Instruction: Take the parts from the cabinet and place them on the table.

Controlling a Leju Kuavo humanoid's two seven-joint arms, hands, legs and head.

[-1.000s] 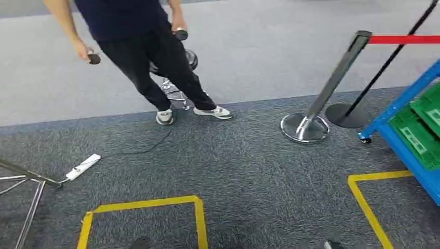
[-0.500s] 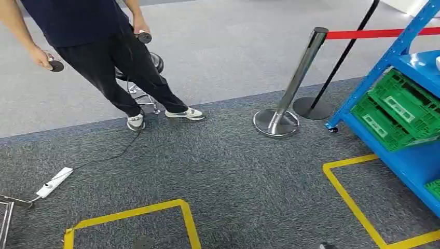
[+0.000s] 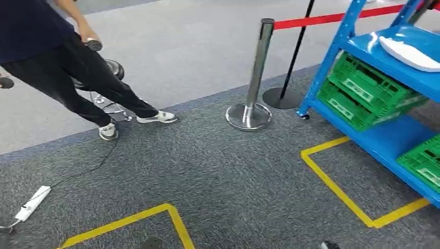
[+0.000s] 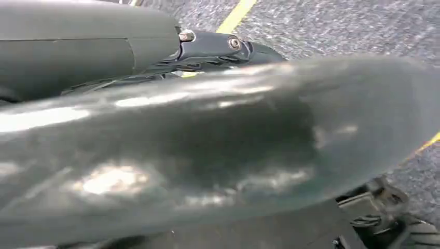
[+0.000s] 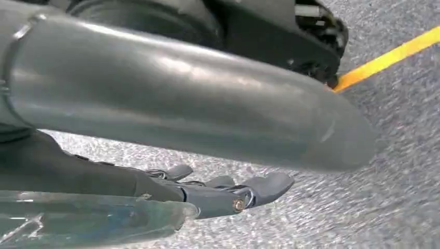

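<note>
The right hand is seen in its wrist view hanging over grey carpet, its dark fingers stretched out side by side with nothing between them. The left hand is glimpsed in its wrist view past a blurred grey cover; whether its fingers are spread or curled cannot be told.

The blue cabinet is seen in the head view well apart from both hands, at the right edge of the carpet. A white part lies on its upper shelf, cut off by the picture's edge. Green crates are stacked at the front of the shelf below, and another crate stands farther right on the same shelf, also cut off. What the crates hold cannot be made out.

A chrome post with a red belt stands just beside the cabinet's near corner. Yellow tape marks squares on the carpet. A person stands at the far left, a dark controller in one hand. A white power strip lies near the left edge.

Compared with a second ago, the whole view has swung right: far more of the cabinet is shown, and the person is partly cut off.
</note>
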